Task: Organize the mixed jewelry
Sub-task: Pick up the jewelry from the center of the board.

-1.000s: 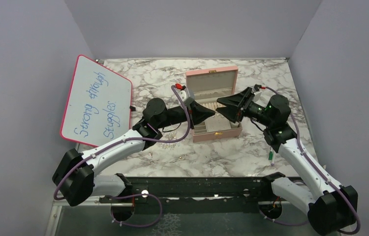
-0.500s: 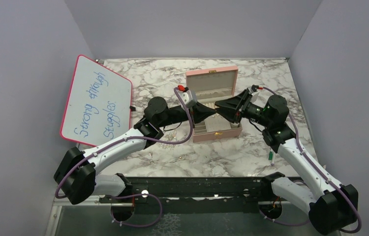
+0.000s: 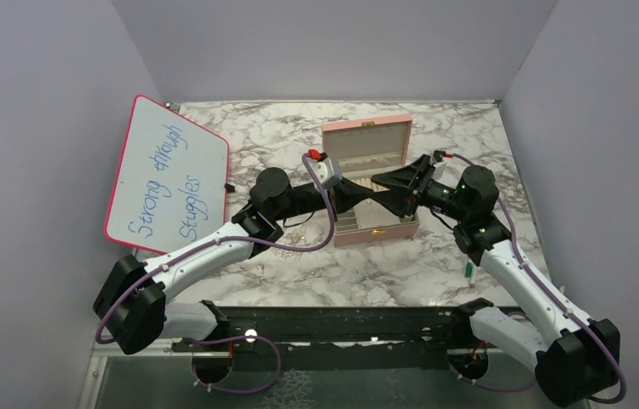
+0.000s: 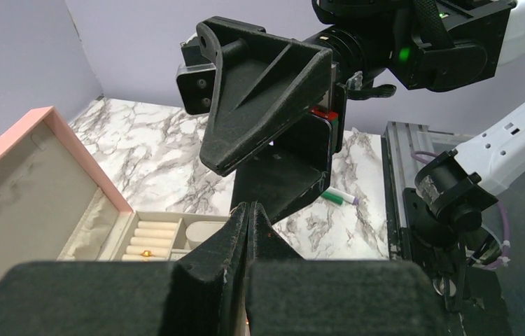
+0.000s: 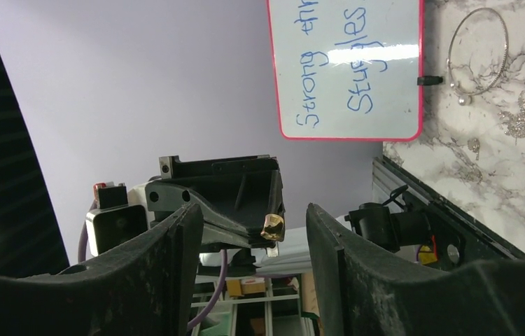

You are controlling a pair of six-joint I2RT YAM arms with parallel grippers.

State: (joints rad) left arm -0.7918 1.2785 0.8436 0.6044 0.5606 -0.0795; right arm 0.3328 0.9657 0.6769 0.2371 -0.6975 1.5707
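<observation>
Jaws of the right gripper [image 5: 249,224] stand wide; the gold piece [image 5: 272,227] sits straight ahead (pinched in the closed left gripper [image 4: 248,213]).

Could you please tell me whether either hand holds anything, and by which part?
The left hand pinches a tiny gold piece at its fingertips; which part is too small to tell. The right hand is open, empty.
</observation>
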